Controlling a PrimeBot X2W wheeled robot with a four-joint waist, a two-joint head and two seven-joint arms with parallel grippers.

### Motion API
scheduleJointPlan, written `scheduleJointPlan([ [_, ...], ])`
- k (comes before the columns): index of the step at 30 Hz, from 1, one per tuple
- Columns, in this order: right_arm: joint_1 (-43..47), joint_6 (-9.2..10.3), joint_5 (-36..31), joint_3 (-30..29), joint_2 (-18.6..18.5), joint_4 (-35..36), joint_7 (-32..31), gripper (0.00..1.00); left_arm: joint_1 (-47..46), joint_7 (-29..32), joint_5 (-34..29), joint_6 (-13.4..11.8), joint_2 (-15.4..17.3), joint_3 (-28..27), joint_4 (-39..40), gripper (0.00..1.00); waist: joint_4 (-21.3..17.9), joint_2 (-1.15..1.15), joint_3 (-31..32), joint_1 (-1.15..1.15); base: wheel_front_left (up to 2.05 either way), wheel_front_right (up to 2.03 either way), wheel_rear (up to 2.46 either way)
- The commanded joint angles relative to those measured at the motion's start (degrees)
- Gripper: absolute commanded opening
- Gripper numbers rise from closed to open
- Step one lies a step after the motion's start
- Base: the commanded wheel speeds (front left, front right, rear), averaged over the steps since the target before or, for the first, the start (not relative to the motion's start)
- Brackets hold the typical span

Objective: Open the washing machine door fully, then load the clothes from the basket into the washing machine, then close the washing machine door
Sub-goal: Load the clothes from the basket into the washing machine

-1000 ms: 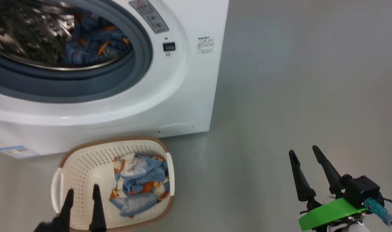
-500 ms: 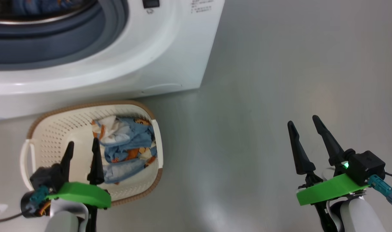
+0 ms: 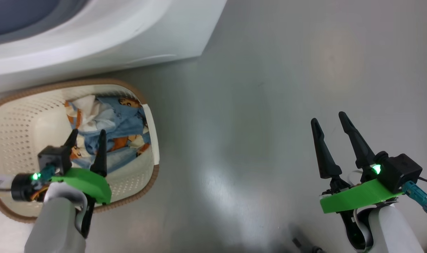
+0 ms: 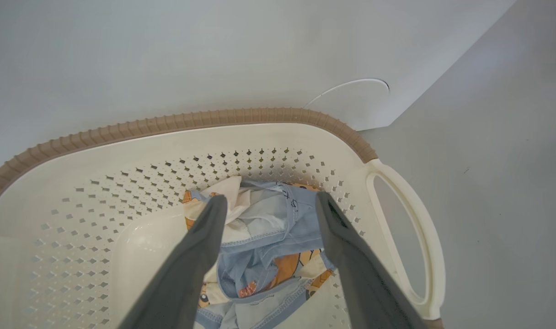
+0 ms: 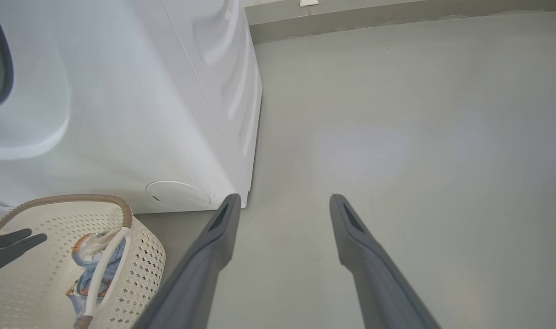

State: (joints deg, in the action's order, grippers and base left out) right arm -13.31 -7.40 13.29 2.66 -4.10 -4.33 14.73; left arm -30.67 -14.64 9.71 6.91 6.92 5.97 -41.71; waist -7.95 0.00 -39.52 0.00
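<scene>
The cream basket (image 3: 20,116) with its brown rim stands on the floor against the front of the white washing machine (image 3: 129,45). Light-blue clothes (image 3: 108,123) with orange prints lie bunched in its right half. My left gripper (image 3: 87,135) hangs open above the basket, its fingertips still well above the clothes (image 4: 269,228), which show between the two fingers with nothing gripped. My right gripper (image 3: 328,118) stands open over bare floor to the right, holding nothing. The washing machine door is out of view.
A strip of blue-grey gasket (image 3: 24,17) shows at the top left. The round cap (image 5: 177,195) sits low on the machine's front, just behind the basket rim (image 5: 67,198). Grey floor (image 3: 269,88) spreads to the right of machine and basket.
The head camera has tilted down, so the drum has left the picture. My left gripper has moved forward and to the right, over the clothes in the basket. The right gripper has moved lower.
</scene>
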Motion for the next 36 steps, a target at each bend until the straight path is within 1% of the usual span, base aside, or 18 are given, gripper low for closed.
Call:
scheduleJointPlan([
  [1, 0.2, -0.09, 0.1, 1.1, 0.0, 1.5, 0.3, 1.0, -0.6, -0.4, -0.8, 0.4, 2.0, -0.4, -0.9, 1.0, -1.4, 0.0, -3.4, 0.0, 0.0, 0.0, 0.0],
  [6, -0.4, -0.09, 0.3, 1.0, 0.3, 2.1, 0.3, 1.0, -5.3, 0.0, -2.8, 0.5, 4.2, 3.7, -6.2, 1.0, -1.9, 0.0, -7.0, 0.0, 0.0, 0.0, 0.0],
  [12, -1.1, -0.09, 0.7, 1.2, 0.7, 2.8, 0.3, 1.0, -10.7, 0.6, -1.8, 0.6, 5.9, 7.0, -11.4, 1.0, -2.4, 0.0, -10.8, 0.0, 0.0, 0.0, 0.0],
  [17, -1.7, -0.09, 1.1, 1.2, 0.9, 3.2, 0.3, 1.0, -14.5, 1.2, 1.9, 0.6, 6.9, 7.9, -14.3, 1.0, -2.7, 0.0, -13.4, 0.0, 0.0, 0.0, 0.0],
  [19, -2.0, -0.09, 1.2, 1.1, 1.0, 3.4, 0.3, 1.0, -16.0, 2.0, 4.1, 0.6, 7.1, 7.7, -15.8, 1.0, -2.7, 0.0, -14.4, 0.0, 0.0, 0.0, 0.0],
  [23, -2.3, -0.09, 1.3, 1.0, 1.0, 3.7, 0.3, 1.0, -18.5, 4.1, 7.4, 0.6, 7.4, 8.9, -17.8, 1.0, -2.7, 0.0, -16.1, 0.0, 0.0, 0.0, 0.0],
  [28, -2.5, -0.09, 1.1, 0.9, 1.1, 4.0, 0.3, 1.0, -21.6, 8.1, 12.0, 0.6, 7.6, 10.9, -19.4, 1.0, -2.4, 0.0, -17.8, 0.0, 0.0, 0.0, 0.0],
  [32, -2.7, -0.09, 1.1, 0.8, 1.1, 4.0, 0.3, 1.0, -24.4, 12.1, 15.8, 0.6, 7.9, 11.1, -21.4, 1.0, -2.3, 0.0, -18.7, 0.0, 0.0, 0.0, 0.0],
  [33, -2.6, -0.09, 1.1, 0.9, 1.1, 4.0, 0.3, 1.0, -25.0, 13.4, 16.2, 0.6, 8.0, 11.4, -22.2, 1.0, -2.3, 0.0, -18.7, 0.0, 0.0, 0.0, 0.0],
  [34, -2.6, -0.09, 1.1, 0.9, 1.1, 4.0, 0.3, 1.0, -25.0, 13.4, 16.2, 0.6, 8.0, 11.4, -22.2, 1.0, -2.3, 0.0, -18.7, 0.0, 0.0, 0.0, 0.0],
  [36, -2.1, -0.09, 1.1, 0.9, 1.1, 4.1, 0.3, 1.0, -26.4, 16.1, 16.7, 0.6, 8.2, 11.7, -24.1, 1.0, -2.4, 0.0, -18.9, 0.0, 0.0, 0.0, 0.0],
])
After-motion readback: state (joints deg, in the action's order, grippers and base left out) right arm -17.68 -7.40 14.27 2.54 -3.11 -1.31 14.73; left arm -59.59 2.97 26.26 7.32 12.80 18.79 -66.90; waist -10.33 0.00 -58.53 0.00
